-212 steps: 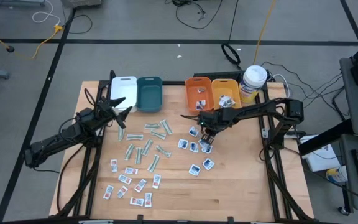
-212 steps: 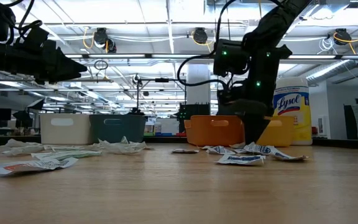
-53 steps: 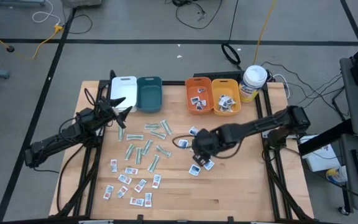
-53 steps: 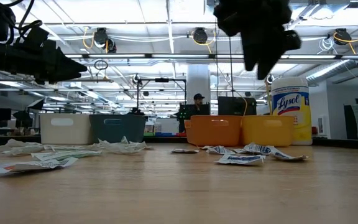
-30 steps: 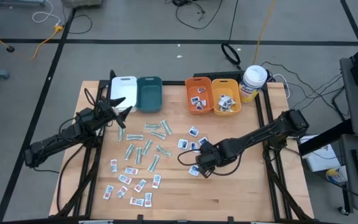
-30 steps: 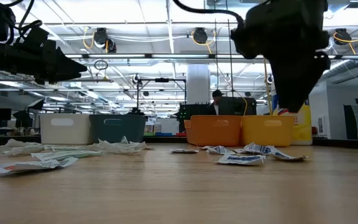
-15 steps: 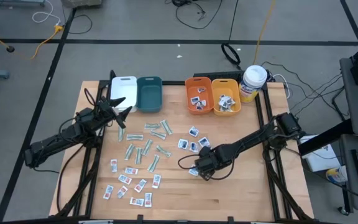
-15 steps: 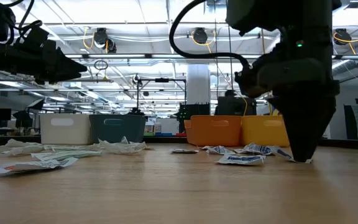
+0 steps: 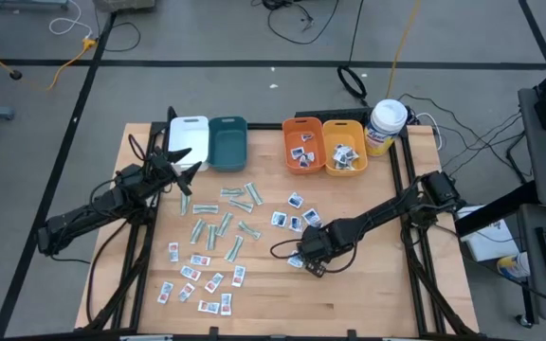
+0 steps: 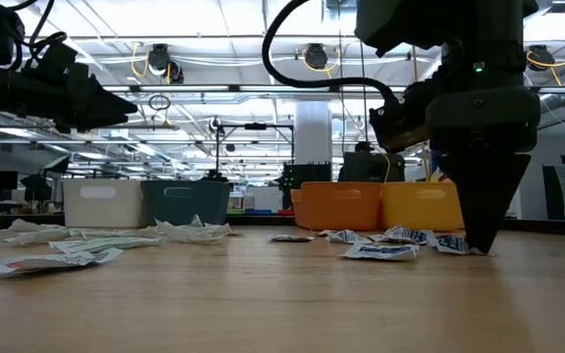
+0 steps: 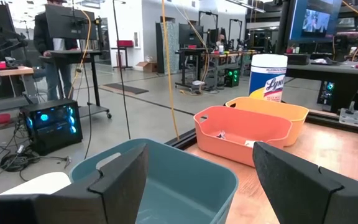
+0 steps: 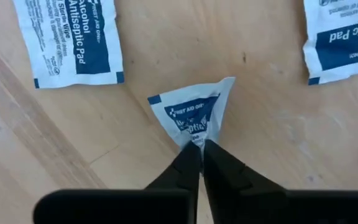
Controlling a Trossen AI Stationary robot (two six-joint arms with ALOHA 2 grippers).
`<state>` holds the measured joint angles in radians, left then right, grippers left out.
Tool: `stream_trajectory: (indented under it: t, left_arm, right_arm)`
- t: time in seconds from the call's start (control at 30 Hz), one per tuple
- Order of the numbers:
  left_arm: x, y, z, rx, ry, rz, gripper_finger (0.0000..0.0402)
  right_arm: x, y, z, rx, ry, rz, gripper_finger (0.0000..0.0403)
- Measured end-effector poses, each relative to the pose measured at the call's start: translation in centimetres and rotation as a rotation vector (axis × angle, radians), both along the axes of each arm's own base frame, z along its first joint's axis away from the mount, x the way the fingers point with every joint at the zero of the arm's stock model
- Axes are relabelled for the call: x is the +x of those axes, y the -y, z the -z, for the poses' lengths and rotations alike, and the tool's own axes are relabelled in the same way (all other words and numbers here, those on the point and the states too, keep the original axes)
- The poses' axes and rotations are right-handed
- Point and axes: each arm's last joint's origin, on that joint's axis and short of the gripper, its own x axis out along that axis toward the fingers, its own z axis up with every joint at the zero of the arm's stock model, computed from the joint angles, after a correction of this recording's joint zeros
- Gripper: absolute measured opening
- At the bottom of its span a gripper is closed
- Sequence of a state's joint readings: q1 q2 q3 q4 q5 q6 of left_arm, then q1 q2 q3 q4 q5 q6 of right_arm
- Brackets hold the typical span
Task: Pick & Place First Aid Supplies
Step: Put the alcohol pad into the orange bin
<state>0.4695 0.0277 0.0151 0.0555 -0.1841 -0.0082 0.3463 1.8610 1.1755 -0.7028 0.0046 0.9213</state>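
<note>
Small flat first aid packets lie scattered on the wooden table: white ones with blue print [image 9: 297, 220], pale-green strips [image 9: 221, 223] and white ones with red print [image 9: 197, 279]. My right gripper [image 12: 202, 146] points down at the table's middle right [image 9: 303, 260] and is shut on one blue-printed packet [image 12: 194, 112]. Two more such packets [image 12: 70, 40] lie flat beside it. My left gripper [image 11: 201, 158] hovers open and level just in front of the white bin [image 11: 185, 186] at the far left, touching nothing. My right gripper pinches the blue-printed packet by one edge [image 12: 199, 138] between its two fingertips. The fingers come from above, pointing down. The packet is creased into a ridge that runs up to the fingertips, and its far part [image 12: 188, 102] lies on the table.
Along the far edge stand a white bin [image 9: 188, 137], a teal bin [image 9: 227, 142], an orange bin [image 9: 302, 144] and a yellow-orange bin [image 9: 344, 144], the last two holding packets. A white canister [image 9: 387, 123] stands at the far right. Bare wood lies toward the near right.
My right gripper has come down to the tabletop, rolling a little on the way, and has shut on the blue-printed packet. The packet stays on the table.
</note>
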Motion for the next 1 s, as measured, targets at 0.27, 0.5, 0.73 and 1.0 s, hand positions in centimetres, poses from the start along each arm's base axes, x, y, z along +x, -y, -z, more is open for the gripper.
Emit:
stream_trajectory:
  t: [0.27,0.5,0.73,1.0]
  left_arm:
    - [0.0,0.0,0.0,0.0,0.0,0.0,0.0296]
    - [0.0,0.0,0.0,0.0,0.0,0.0,0.0296]
    - [0.0,0.0,0.0,0.0,0.0,0.0,0.0296]
    - [0.0,0.0,0.0,0.0,0.0,0.0,0.0296]
  right_arm:
    - [0.1,1.2,-2.9,-0.057,-0.059,-0.198,0.0003]
    - [0.6,2.3,-6.0,-0.047,-0.053,-0.573,0.0002]
    - [1.0,3.8,-8.6,-0.035,-0.093,-0.831,0.0001]
    - [2.0,5.6,-12.7,-0.053,-0.056,-0.933,0.0001]
